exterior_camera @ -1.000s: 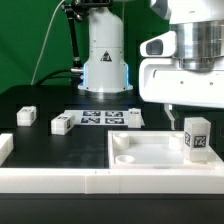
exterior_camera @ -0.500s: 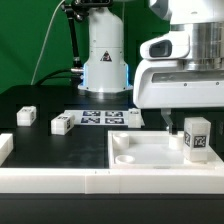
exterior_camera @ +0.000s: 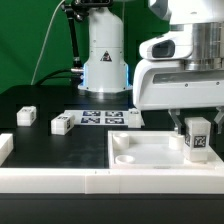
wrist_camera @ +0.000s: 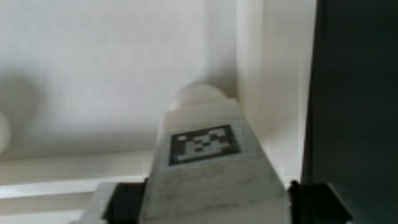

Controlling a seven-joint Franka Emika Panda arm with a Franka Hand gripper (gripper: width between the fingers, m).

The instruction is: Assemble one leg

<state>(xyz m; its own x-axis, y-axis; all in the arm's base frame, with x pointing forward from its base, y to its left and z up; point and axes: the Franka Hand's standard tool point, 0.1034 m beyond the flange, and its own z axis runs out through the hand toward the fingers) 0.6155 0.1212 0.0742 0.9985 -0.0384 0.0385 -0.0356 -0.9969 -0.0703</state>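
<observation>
A leg (exterior_camera: 197, 137), a small white block with a tag on its face, stands upright on the near right corner of the large white square panel (exterior_camera: 150, 152). My gripper (exterior_camera: 196, 128) is down over it, one finger on each side, closing on the leg. In the wrist view the leg (wrist_camera: 210, 150) is between the dark pads (wrist_camera: 128, 203), which have not yet shut on it. The panel (wrist_camera: 71, 80) lies under it.
Three more legs lie on the black table: one (exterior_camera: 26, 116) at the exterior view's left, one (exterior_camera: 61, 124) by the marker board (exterior_camera: 95, 119), one (exterior_camera: 132, 118) at the board's right end. A white rail (exterior_camera: 60, 181) runs along the front. The arm's base (exterior_camera: 105, 60) stands behind.
The left finger has moved in toward the leg and the gripper body has stayed at the same height. The leg has stayed in place.
</observation>
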